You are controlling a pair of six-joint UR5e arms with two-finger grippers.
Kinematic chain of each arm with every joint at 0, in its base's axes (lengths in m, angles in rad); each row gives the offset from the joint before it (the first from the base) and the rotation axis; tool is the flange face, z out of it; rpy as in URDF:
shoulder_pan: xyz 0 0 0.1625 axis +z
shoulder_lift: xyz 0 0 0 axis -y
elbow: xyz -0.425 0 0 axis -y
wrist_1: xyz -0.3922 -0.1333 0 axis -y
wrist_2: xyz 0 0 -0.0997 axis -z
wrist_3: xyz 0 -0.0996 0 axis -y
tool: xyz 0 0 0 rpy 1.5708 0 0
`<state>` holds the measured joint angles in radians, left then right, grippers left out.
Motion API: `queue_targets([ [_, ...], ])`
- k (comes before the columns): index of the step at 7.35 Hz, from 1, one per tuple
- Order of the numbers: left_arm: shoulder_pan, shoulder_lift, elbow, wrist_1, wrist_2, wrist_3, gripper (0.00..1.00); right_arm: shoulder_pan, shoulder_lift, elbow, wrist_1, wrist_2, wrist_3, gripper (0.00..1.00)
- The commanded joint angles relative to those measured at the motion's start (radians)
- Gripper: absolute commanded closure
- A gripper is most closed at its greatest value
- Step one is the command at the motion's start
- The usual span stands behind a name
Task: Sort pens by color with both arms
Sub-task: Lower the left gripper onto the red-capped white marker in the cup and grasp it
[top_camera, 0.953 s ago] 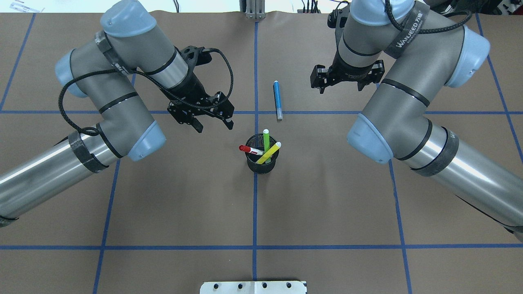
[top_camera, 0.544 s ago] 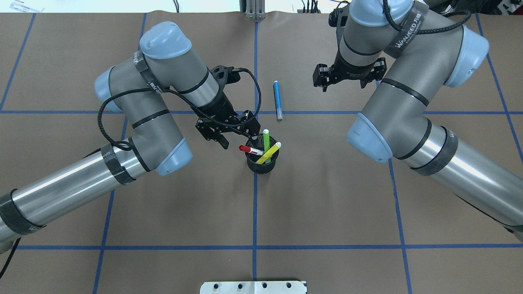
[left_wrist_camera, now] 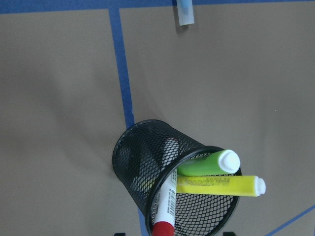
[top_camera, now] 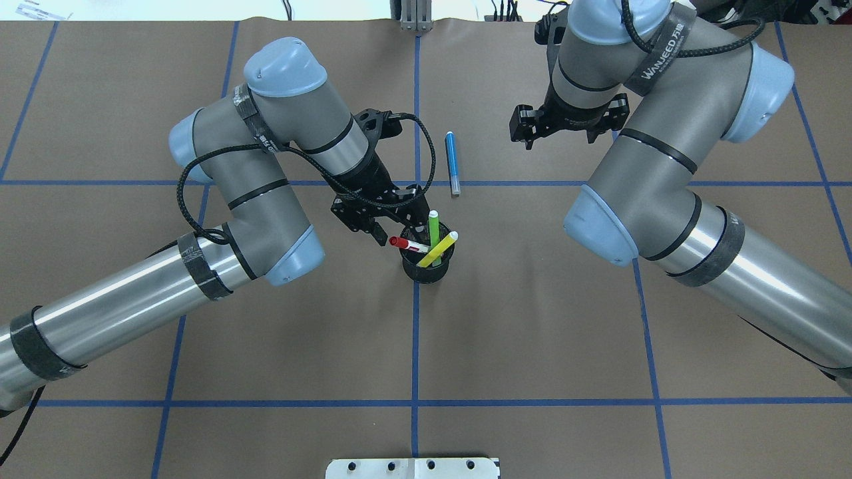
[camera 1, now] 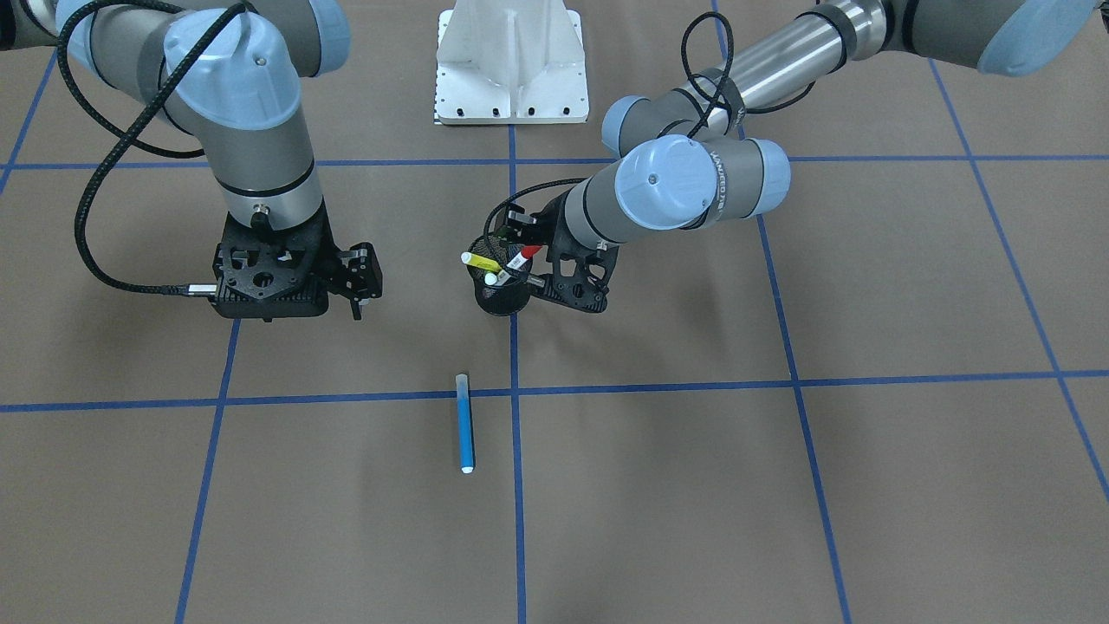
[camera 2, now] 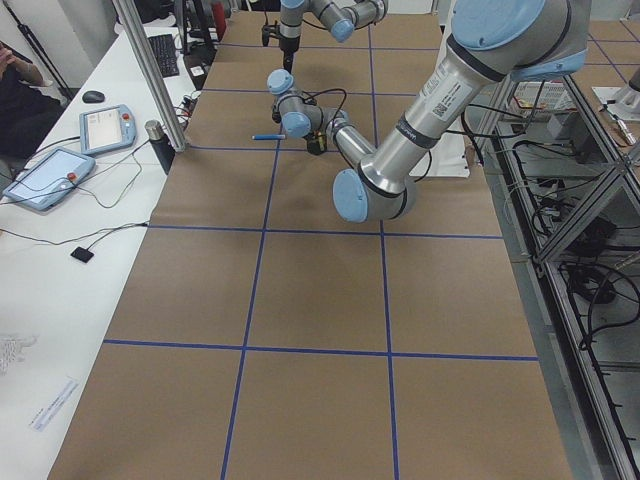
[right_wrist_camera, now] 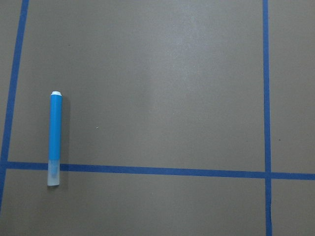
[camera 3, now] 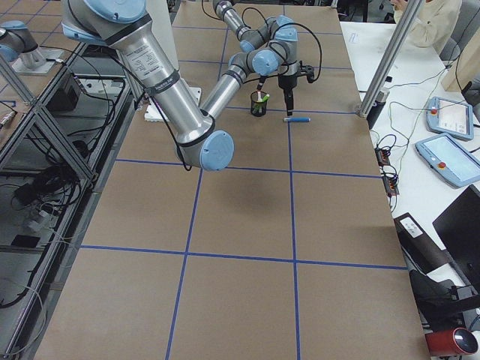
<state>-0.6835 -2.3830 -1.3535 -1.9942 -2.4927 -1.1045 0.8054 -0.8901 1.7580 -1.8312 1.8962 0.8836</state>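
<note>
At the middle of the surface [top_camera: 532,332], on the centre line just short of where the blue tape lines cross, a black mesh cup [top_camera: 426,269] stands upright with three pens leaning in it. These are the red-capped white pen [top_camera: 409,245], tipped toward the robot's left, the green pen [top_camera: 434,229] and the yellow pen [top_camera: 439,249]. The blue pen [top_camera: 452,163] lies flat beyond the cup, just to the right of the centre line. Its pale end rests on the cross line. The left arm [top_camera: 266,199] enters from the lower left of the overhead view and folds sharply at the elbow. Its wrist is pitched down and slanted toward the cup. The left end effector [top_camera: 399,225] is at the cup's rim with its jaws spread wide. One finger [top_camera: 379,234] sits outside the red cap and the other near the green pen. The left wrist view puts the red cap between the finger tips, not pinched, so nothing is held. The right arm [top_camera: 652,166] comes in from the lower right, bends at the elbow and points its wrist straight down. The right end effector [top_camera: 558,142] hovers over bare surface to the right of the blue pen, clear of it. Its jaws stand apart and are empty. The right wrist view shows only the blue pen and tape lines below.
</note>
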Motion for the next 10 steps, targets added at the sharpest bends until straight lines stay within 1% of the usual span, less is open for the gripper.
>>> queue_targets([
  [1,-0.001,0.002,-0.001,0.000,0.000,0.002,0.47,-0.003,0.000,0.000,0.001,-0.002,0.000,0.03],
  [2,-0.001,0.002,-0.001,0.000,0.000,0.002,0.53,-0.005,-0.001,0.000,0.003,-0.002,0.000,0.03],
  [3,-0.001,0.005,-0.003,0.000,-0.002,0.000,0.56,-0.005,0.002,0.000,0.003,-0.002,0.000,0.03],
  [7,0.001,0.008,-0.004,0.000,-0.002,-0.003,0.61,-0.005,0.005,0.000,0.004,-0.002,0.000,0.03],
  [10,0.001,0.008,-0.003,0.000,-0.002,-0.002,0.77,-0.005,0.003,-0.002,0.004,-0.002,-0.002,0.03],
])
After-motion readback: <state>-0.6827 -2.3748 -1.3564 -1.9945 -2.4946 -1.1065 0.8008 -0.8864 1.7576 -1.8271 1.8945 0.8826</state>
